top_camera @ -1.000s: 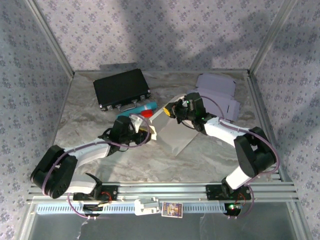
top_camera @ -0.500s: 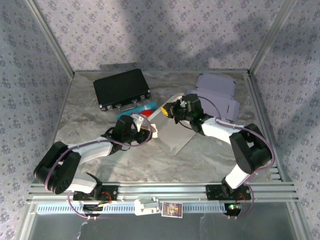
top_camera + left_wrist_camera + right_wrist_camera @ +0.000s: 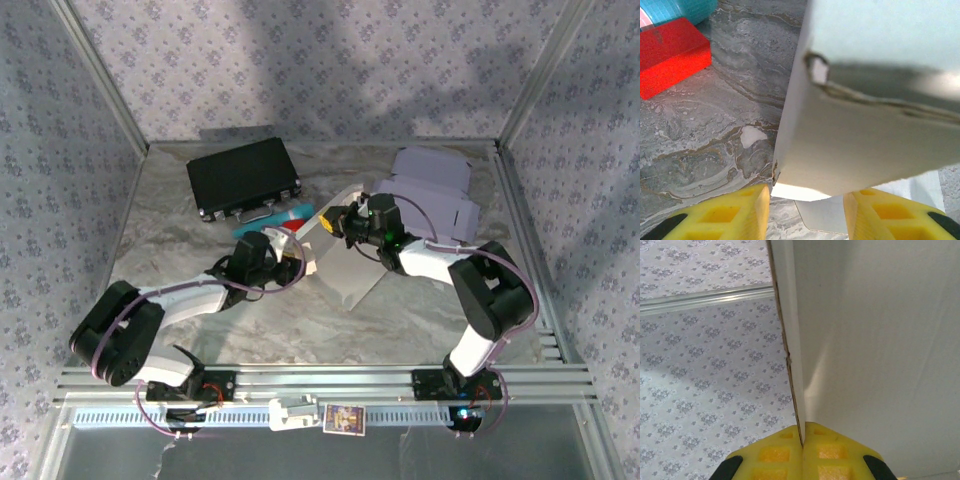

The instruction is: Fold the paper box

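Paper box point(image 3: 875, 340) edge pinched btwn right fingers point(image 3: 771, 456).

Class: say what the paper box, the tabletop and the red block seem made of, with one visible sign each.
Paper box: probably thin matte white card; its edge looks torn and fibrous.
Tabletop: grey marble-look surface with swirling veins, perhaps stone or printed laminate.
Red block: smooth uniform red with crisp edges, possibly plastic or painted wood; unclear.

Yellow fingers point(image 3: 725, 215) of the left gripper point(image 3: 807, 217) stand apart at the lower edge. A creased white paper box point(image 3: 865, 145) flap hangs just beyond them, apparently untouched. Upper left, on the marbled table point(image 3: 715, 135): red block point(image 3: 672, 62), teal gridded object point(image 3: 682, 10).
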Available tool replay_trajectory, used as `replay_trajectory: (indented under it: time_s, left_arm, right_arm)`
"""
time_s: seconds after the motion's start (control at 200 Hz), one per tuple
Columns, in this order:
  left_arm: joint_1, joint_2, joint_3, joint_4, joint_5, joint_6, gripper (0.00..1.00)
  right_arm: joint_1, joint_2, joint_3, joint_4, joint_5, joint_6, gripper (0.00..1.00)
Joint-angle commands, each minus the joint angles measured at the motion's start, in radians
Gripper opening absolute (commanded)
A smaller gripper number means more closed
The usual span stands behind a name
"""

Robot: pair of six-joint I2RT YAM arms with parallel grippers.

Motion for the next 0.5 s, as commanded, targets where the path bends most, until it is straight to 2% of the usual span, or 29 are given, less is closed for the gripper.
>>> replay_trajectory:
  time_s: [0.0,0.325,0.495]
  left_arm:
    - [-0.009,0.010,0.001,0.022,-0.059,-0.008,0.44]
    - [-0.027,-0.005,-0.023,0.004,-0.114,-0.003,0.45]
    - [-0.023,-0.072,-0.043,-0.022,-0.128,-0.026,0.49]
  right_arm:
    - [0.007,0.025,-0.025,0.059,-0.053,-0.020,0.00]
    - [-0.015,0.064,-0.092,0.238,-0.119,-0.057,0.00]
    - [-0.010,0.059,-0.089,0.175,-0.105,-0.055,0.00]
